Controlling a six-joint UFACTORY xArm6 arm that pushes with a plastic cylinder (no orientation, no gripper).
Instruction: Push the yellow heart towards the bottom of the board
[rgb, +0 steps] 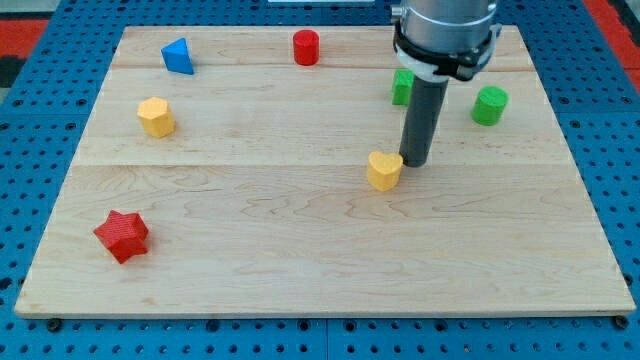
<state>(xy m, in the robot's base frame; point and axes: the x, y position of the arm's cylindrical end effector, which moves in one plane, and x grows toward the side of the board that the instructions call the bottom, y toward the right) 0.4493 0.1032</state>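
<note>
The yellow heart (383, 171) lies right of the board's middle. My tip (416, 162) stands just to the heart's right and slightly above it, touching or nearly touching its upper right edge. The dark rod rises from there to the arm's grey head at the view's top.
The wooden board (300, 270) also holds a blue triangle (178, 56) at top left, a red cylinder (306, 47) at top middle, a yellow hexagon (156, 117) at left, a red star (122, 235) at bottom left, a green cylinder (490, 105) at right and a green block (401, 87) partly hidden behind the rod.
</note>
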